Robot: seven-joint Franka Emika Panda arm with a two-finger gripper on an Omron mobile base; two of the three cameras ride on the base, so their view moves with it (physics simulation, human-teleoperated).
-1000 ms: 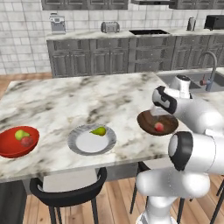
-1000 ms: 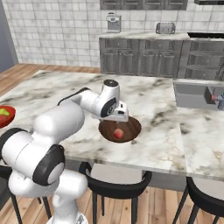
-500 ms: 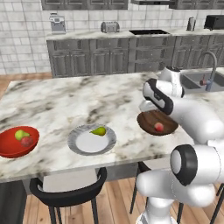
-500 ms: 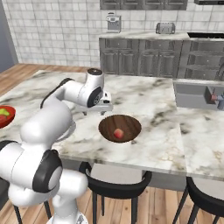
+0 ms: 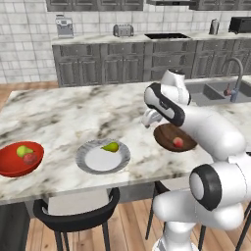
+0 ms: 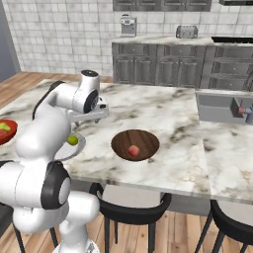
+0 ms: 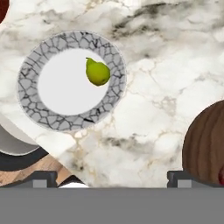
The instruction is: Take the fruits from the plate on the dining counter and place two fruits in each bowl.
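Left base view gives me the whole layout: the marble counter [image 5: 63, 112] runs across the middle of the frame, with the red bowl [image 5: 19, 159] at the far left edge, the grey-rimmed plate [image 5: 103, 157] left of centre, and the brown bowl [image 5: 174, 138] right of centre, partly behind my arm.

The red bowl already has a pear and a red fruit in it, so I judge that one done. The brown bowl has a single red fruit [image 5: 178, 142], so it needs one more.

That leaves the pear [image 7: 97, 72] on the plate. In the hand view it sits in the upper middle of the frame, on the white centre close against the patterned rim on the right side, stem toward the upper left.

My gripper [image 5: 148, 118] hangs above bare counter between plate and brown bowl, released, jaws spread wide, holding nothing.

To do the pick well, I'd bring the hand across until the pear is centred between the finger tips [image 7: 43, 179] in the hand view, then come straight down. I'd close across the pear's fat lower body rather than the narrow neck, since I expect it to squirt out otherwise. I'd also keep the outer finger clear of the raised rim.
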